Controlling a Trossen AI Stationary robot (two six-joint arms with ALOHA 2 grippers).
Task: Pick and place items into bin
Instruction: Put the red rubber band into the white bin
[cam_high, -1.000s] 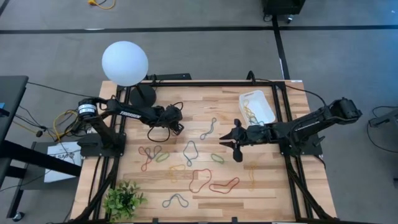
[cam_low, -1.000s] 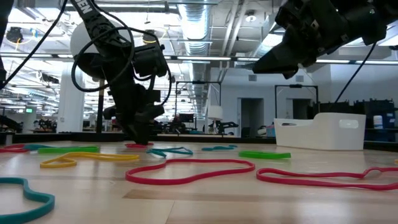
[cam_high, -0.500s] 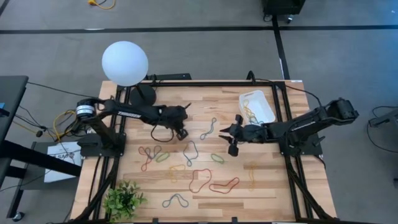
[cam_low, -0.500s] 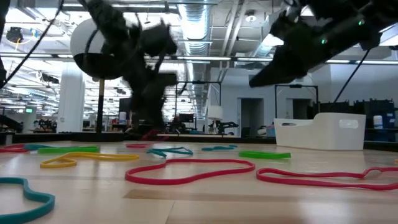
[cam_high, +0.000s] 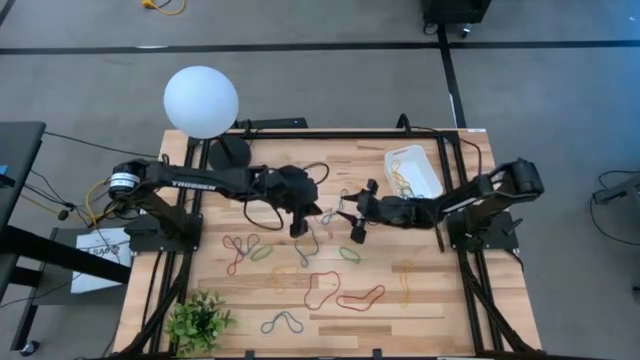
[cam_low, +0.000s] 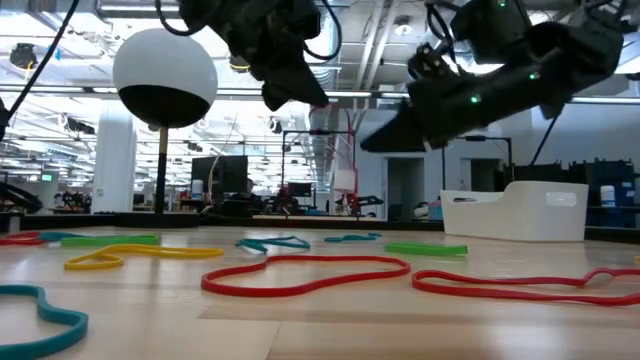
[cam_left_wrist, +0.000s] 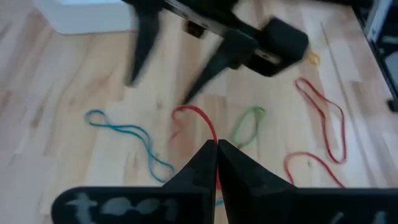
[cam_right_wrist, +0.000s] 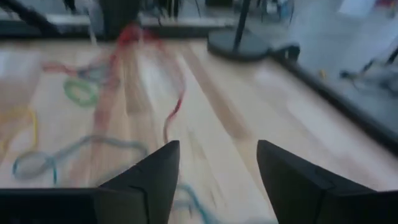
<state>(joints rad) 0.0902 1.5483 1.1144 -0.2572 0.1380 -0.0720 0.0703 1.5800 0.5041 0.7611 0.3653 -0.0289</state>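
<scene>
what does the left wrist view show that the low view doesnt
Only the left wrist view: a close look from above at the left pincer shut on a red band that hangs from its tips, and at a green loop lying just past it.

Only the low view: the white globe lamp, the room behind the table, and the bin's full side wall.

Both: the right pincer held open above the wooden table, and loose red loops on the wood.

Grey floor (cam_high: 330, 80) surrounds the wooden table (cam_high: 430, 310)
</scene>
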